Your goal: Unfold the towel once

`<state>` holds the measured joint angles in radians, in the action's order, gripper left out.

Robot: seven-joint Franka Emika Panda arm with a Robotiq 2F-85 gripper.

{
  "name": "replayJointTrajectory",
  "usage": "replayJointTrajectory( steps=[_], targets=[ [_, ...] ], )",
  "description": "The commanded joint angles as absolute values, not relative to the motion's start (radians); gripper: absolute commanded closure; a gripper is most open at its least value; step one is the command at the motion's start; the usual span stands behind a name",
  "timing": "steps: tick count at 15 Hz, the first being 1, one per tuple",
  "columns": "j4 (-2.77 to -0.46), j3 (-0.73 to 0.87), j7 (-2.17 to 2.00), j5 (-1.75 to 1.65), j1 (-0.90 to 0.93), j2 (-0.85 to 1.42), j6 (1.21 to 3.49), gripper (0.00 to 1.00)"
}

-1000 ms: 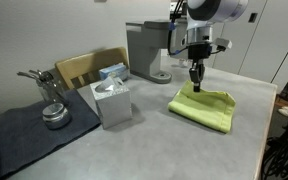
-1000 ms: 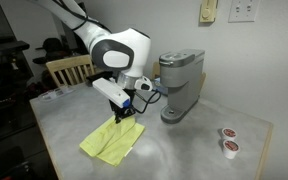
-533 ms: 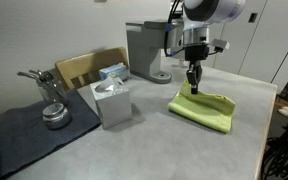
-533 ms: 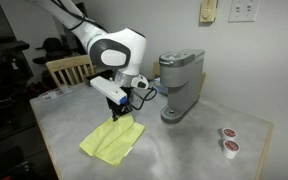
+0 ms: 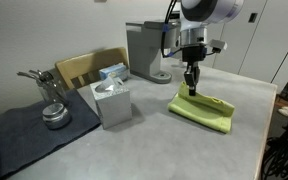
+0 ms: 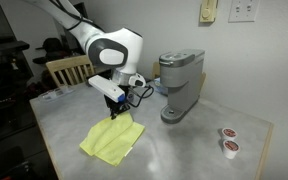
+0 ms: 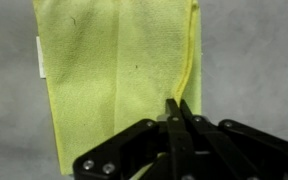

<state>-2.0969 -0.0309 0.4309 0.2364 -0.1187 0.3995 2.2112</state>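
A folded yellow-green towel lies on the grey table; it also shows in an exterior view and fills the upper left of the wrist view. My gripper hangs over the towel's far edge. In the wrist view the fingers are shut on the towel's hemmed edge and hold that edge lifted a little above the table.
A grey coffee machine stands behind the towel. A tissue box, a wooden chair, a dark mat with metal ware, and two small pods stand on or by the table.
My gripper has shifted sideways with the towel's edge pinched; the towel's near corner still lies flat on the table.
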Motion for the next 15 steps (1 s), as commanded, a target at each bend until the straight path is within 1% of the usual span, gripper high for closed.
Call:
replayJointTrajectory(
  steps=[1,15],
  targets=[
    [-2.097,-0.041,0.401,0.224,-0.112,0.39,2.207,0.99],
    [-2.089,-0.058,0.335,0.222,-0.066,0.398,2.216,0.99]
  ],
)
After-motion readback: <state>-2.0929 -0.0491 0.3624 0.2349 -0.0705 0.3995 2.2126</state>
